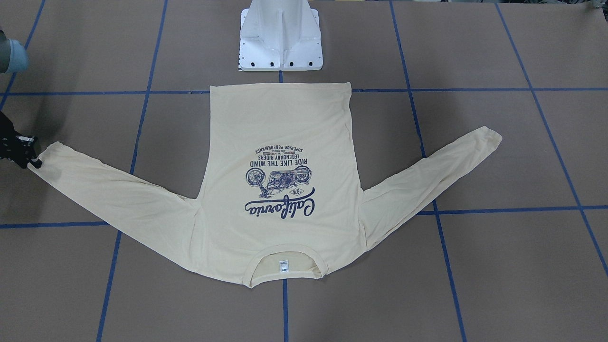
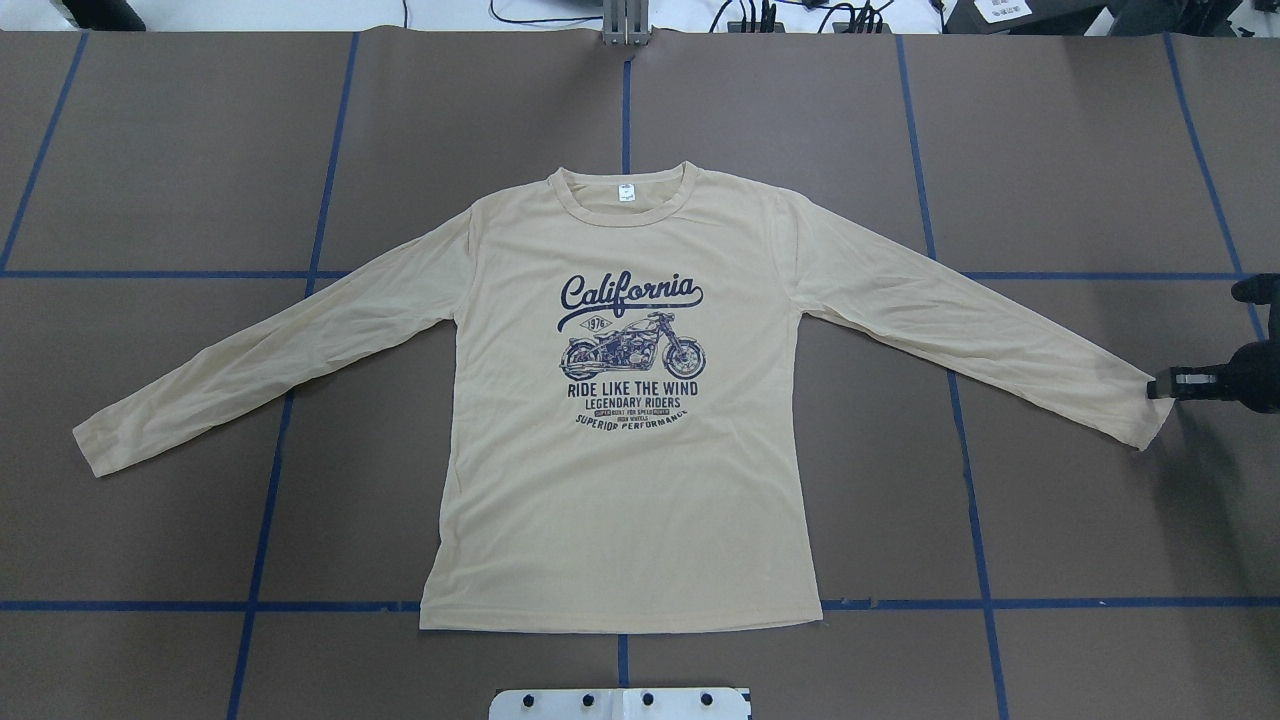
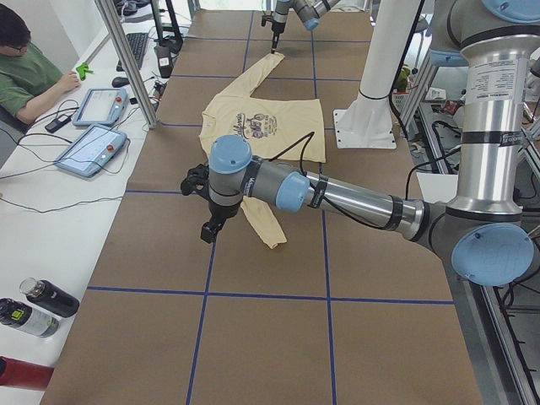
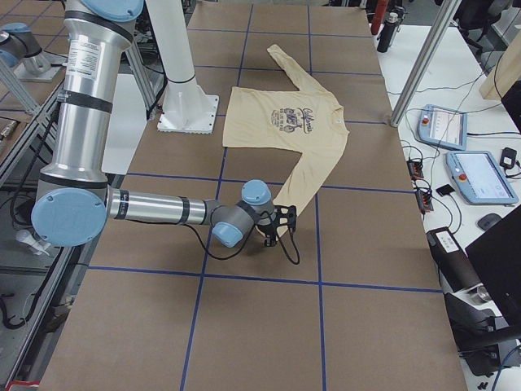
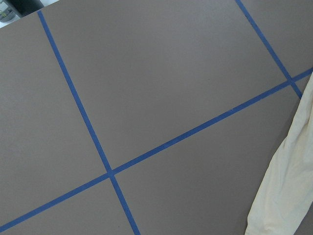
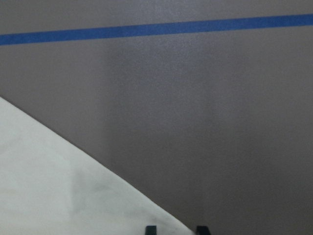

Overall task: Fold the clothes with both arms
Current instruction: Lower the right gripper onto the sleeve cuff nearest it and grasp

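Note:
The cream-yellow long-sleeved T-shirt (image 2: 620, 480) lies flat, print up, with both sleeves spread and the collar away from the robot; it also shows in the front view (image 1: 280, 137). My right gripper (image 2: 1155, 387) points down at the cuff of the sleeve (image 2: 1130, 410) on the overhead view's right. In the right wrist view its fingertips (image 6: 150, 229) stand slightly apart over the cloth's edge (image 6: 58, 191). My left gripper (image 3: 207, 231) hangs over the table beside the other sleeve (image 3: 261, 224); I cannot tell whether it is open. The left wrist view shows only that sleeve (image 5: 288, 191).
The white pedestal base (image 1: 280, 38) stands just behind the shirt's hem. Blue tape lines (image 2: 280, 440) cross the brown table. In the left side view an operator (image 3: 29, 67), tablets (image 3: 91, 150), a metal pole (image 3: 126, 59) and bottles (image 3: 34, 308) line the table's far side.

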{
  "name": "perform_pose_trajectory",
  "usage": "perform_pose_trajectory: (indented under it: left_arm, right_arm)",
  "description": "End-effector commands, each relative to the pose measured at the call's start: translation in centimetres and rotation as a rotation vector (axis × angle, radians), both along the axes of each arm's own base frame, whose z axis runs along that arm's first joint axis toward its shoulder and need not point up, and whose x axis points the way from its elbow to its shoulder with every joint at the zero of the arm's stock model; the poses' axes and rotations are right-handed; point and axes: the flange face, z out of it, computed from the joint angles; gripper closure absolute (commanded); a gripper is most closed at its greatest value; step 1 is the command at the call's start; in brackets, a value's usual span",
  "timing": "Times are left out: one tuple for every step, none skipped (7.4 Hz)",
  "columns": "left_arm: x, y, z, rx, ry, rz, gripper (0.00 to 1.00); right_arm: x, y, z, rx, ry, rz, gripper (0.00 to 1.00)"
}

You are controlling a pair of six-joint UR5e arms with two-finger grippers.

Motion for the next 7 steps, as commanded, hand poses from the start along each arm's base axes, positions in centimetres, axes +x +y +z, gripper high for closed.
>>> perform_pose_trajectory:
  left_arm:
    - [0.0,0.0,0.0,0.000,0.000,0.000,0.00]
    - [0.0,0.0,0.0,0.000,0.000,0.000,0.00]
    - [0.0,0.0,0.0,0.001,0.000,0.000,0.00]
    - [0.0,0.0,0.0,0.001,0.000,0.001,0.00]
    - [0.0,0.0,0.0,0.001,0.000,0.000,0.00]
    - [0.0,0.1,0.1,0.000,0.000,0.000,0.00]
    - [0.0,0.1,0.1,0.000,0.000,0.000,0.00]
  right_arm:
    - [-0.1,0.1,0.1,-0.004,0.000,-0.001,1.00]
    - [0.0,0.0,0.0,-0.005,-0.003,0.001,1.00]
    - [-0.3,-0.2,-1.4,0.011,-0.024,-0.004,1.00]
    - [-0.4,-0.4,-3.5,0.036,-0.045,-0.002,1.00]
    - [-0.6,-0.7,-6.6,0.031,-0.096,0.043,1.00]
    - [-1.2,-1.4,-9.9,0.026,-0.154,0.086,1.00]
    - [-2.3,-3.0,-12.5,0.063,-0.185,0.088,1.00]
